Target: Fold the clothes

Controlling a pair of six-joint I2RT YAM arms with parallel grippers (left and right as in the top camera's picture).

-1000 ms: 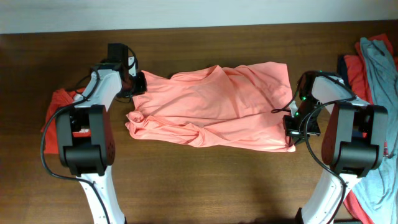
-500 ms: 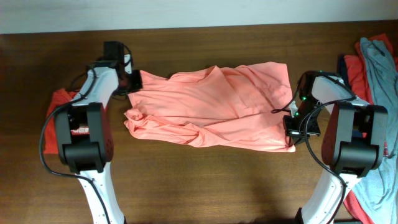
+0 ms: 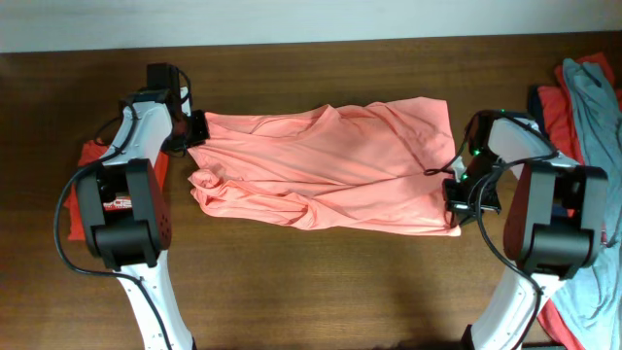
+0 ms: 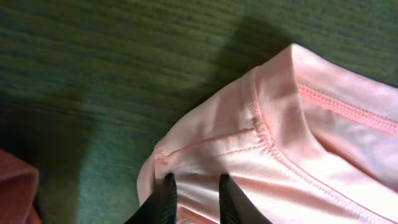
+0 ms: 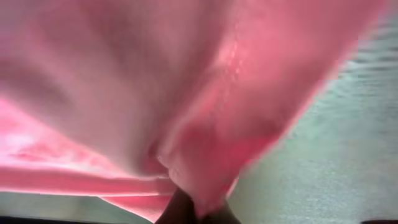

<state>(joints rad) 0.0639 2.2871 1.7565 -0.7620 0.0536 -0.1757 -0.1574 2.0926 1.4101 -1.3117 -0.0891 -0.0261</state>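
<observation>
A salmon-pink shirt (image 3: pixel 330 165) of the clothes lies spread and wrinkled across the middle of the table. My left gripper (image 3: pixel 194 129) is part open, pressing on its far left corner. In the left wrist view a seamed hem fold (image 4: pixel 280 143) lies between my dark fingers (image 4: pixel 165 200), and the left gripper (image 4: pixel 196 198) is down at table level. My right gripper (image 3: pixel 457 197) is shut on the shirt's near right edge. In the right wrist view pink cloth (image 5: pixel 186 93) drapes over the right gripper (image 5: pixel 194 210) and hides most of its fingertips.
A red garment (image 3: pixel 86 160) lies under the left arm at the table's left edge. At the right edge is a pile with a grey-blue shirt (image 3: pixel 595 107) over red cloth (image 3: pixel 556 109). Bare brown table (image 3: pixel 321 282) shows in front of the pink shirt.
My left gripper has moved left and slightly back with the corner, drawing the shirt's far left edge out straighter. The right arm has stayed put.
</observation>
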